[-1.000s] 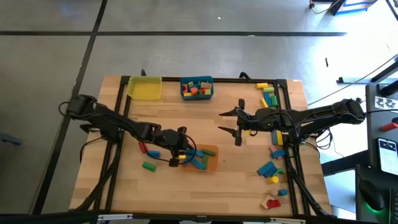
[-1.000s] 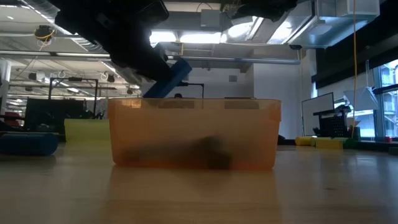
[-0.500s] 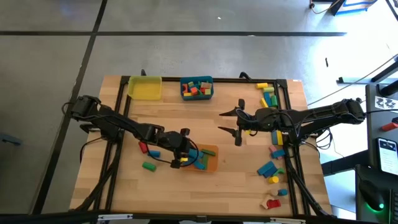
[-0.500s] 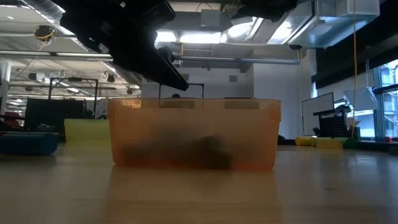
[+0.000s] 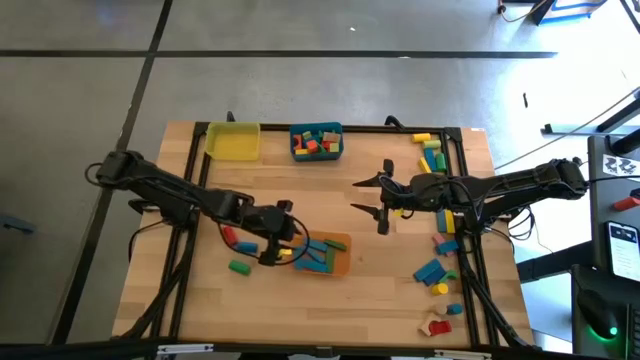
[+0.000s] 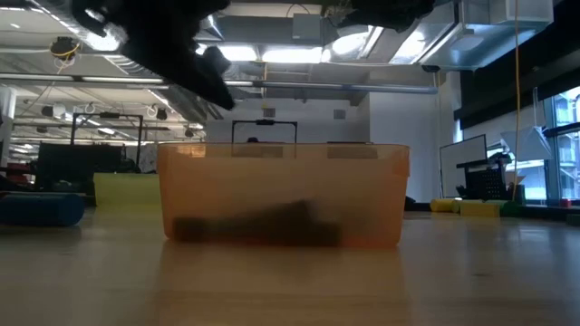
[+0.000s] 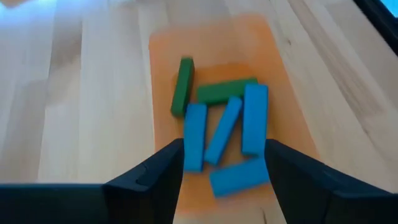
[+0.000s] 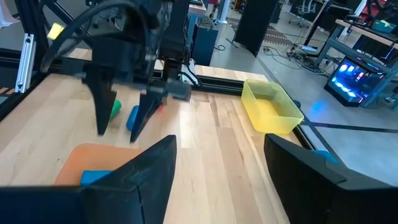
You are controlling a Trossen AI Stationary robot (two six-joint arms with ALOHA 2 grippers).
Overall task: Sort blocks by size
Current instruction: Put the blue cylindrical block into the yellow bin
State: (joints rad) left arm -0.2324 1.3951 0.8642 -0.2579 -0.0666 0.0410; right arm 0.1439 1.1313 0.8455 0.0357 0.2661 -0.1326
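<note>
The orange bin stands at the table's middle and holds several long blue blocks and green blocks, lying flat on its floor. My left gripper hangs open above the bin's left end, its fingers on either side of that end and touching nothing. It also shows in the high view and the low view. My right gripper waits open and empty right of the table's middle. Red, blue and green blocks lie on the table left of the bin.
A yellow bin and a teal bin with small mixed blocks stand at the far edge. More loose blocks lie along the right side and at the far right. Black frame rails run along the table's sides.
My left gripper has opened and let go of a blue block that it held tilted above the orange bin; the block has fallen and now lies in the bin with the others. The gripper has then drawn back up and toward the table's left edge.
</note>
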